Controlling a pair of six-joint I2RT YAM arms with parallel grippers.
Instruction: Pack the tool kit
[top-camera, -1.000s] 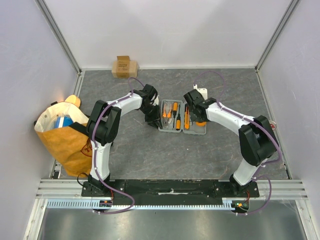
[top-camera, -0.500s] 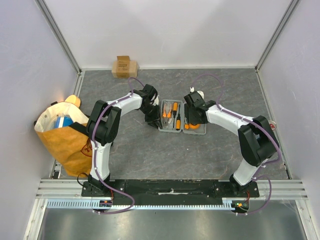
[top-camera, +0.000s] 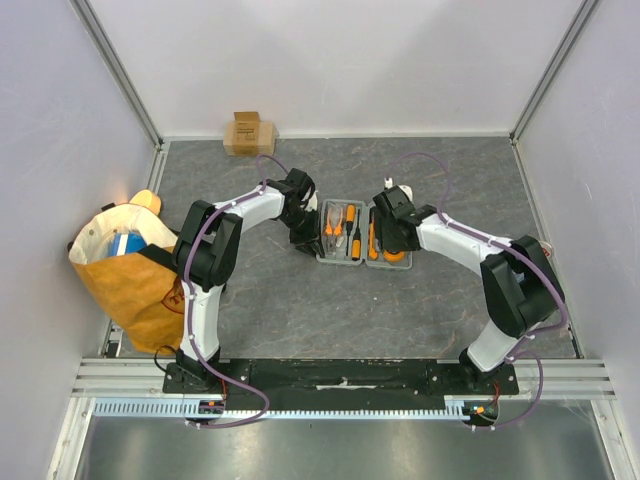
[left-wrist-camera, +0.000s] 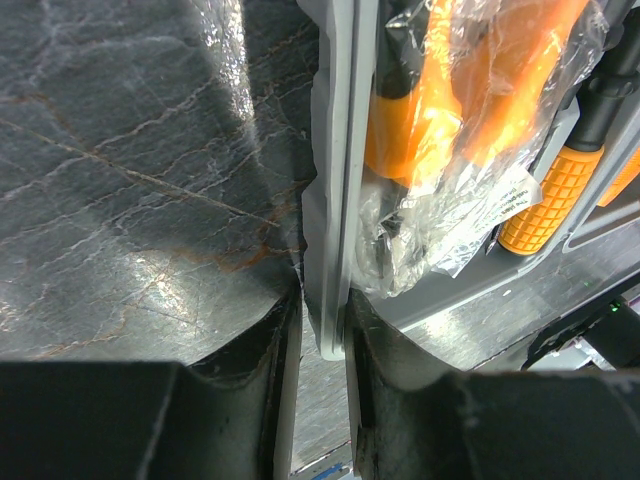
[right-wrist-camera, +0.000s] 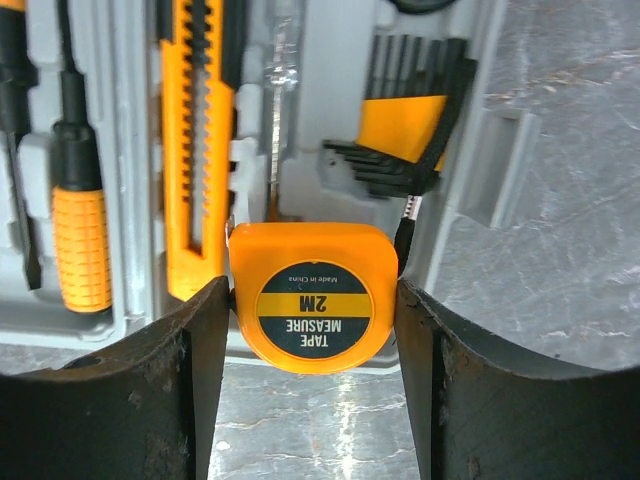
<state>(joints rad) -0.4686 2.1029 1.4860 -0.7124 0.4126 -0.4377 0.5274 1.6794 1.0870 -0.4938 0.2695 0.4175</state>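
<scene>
**Your two arms.** The left arm (top-camera: 213, 262) and the right arm (top-camera: 455, 238) share one build: white moulded link shells joined by bulky black joint housings, each rising from a black base block (top-camera: 190, 377). A thin purple cable (top-camera: 541, 385) loops from each base and runs along the links to the wrist. The left gripper (left-wrist-camera: 322, 310) has two thick matte-black fingers (left-wrist-camera: 240, 400) with rounded inner edges. The right gripper (right-wrist-camera: 312, 295) has the same black fingers (right-wrist-camera: 185, 390), lightly scuffed and flecked with dust.

One grey case (left-wrist-camera: 335, 150), one tape measure (right-wrist-camera: 312, 300), one utility knife (right-wrist-camera: 178, 150), one set of hex keys (right-wrist-camera: 400, 125), one cardboard box (top-camera: 247, 132) and one yellow bag (top-camera: 130, 290) are counted. Two hands are seen: the left hand (left-wrist-camera: 325, 340) and the right hand (right-wrist-camera: 312, 330).
</scene>
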